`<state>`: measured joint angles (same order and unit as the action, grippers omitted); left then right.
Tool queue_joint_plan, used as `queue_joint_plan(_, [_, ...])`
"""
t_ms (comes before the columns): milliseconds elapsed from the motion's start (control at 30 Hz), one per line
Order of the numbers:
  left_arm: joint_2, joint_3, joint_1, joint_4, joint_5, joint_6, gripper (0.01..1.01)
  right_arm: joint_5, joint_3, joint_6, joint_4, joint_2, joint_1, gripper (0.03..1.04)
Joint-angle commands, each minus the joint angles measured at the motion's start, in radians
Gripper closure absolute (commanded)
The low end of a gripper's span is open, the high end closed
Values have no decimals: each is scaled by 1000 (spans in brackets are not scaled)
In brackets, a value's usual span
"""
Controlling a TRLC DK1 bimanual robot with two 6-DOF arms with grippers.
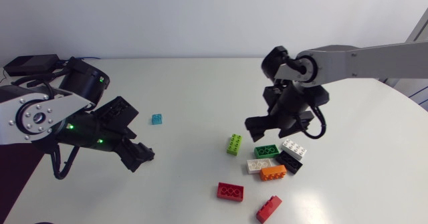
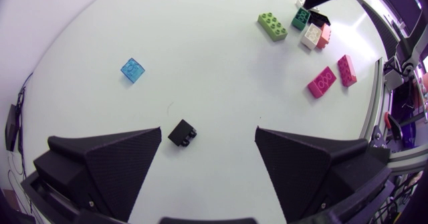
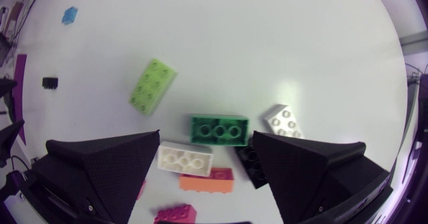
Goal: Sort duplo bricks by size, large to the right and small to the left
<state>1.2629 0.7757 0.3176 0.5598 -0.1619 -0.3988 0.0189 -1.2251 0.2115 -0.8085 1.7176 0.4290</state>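
The left gripper [image 2: 208, 134] sits at about 8 o'clock from the middle of the round white table [image 1: 187, 83], its jaws wide apart. A small black square plastic brick [image 2: 182, 133] lies on the table between the fingers, nearer the left one and touching neither. In the head view this brick is hidden under the gripper. A small translucent blue square brick [image 1: 157, 120] lies alone at 1 o'clock from the left gripper, apart from it.

The right gripper [image 1: 271, 127] hangs over the cluster of bigger bricks at 5 o'clock on the table, jaws apart as well. Its wrist view shows a dark green long brick [image 3: 219, 129] between the fingers; neither finger touches it.

Seen from the head view, around the dark green long brick lie:
- a lime green long brick [image 1: 234, 144] at 9 o'clock, set apart
- a white long brick [image 1: 294, 147] at 3 o'clock
- a second white long brick [image 1: 259, 165] at 7 o'clock
- a larger black brick [image 1: 289, 161] at 4 o'clock, half covered by the right finger in the wrist view
- an orange long brick [image 1: 273, 173] at 6 o'clock

A red long brick [image 1: 230, 192] and a second red long brick [image 1: 269, 208] lie further out. In the right wrist view only slivers of them show.
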Motion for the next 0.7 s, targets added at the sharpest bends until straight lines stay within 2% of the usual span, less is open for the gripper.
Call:
queue_joint_plan(0, [0, -13, 3, -5, -11, 12, 54, 1, -40, 54, -15, 34, 77, 64])
queue_joint_plan(300, [-20, -24, -6, 6, -11, 9, 54, -4, -191, 95, -3, 237, 148, 64])
queue_joint_plan(467, [-17, -27, -12, 3, -11, 2, 54, -7, -240, 95, -3, 333, 139, 64])
queue_joint_plan(667, [79, 5, -51, -23, -13, 2, 54, -2, -304, 106, -23, 415, 152, 67])
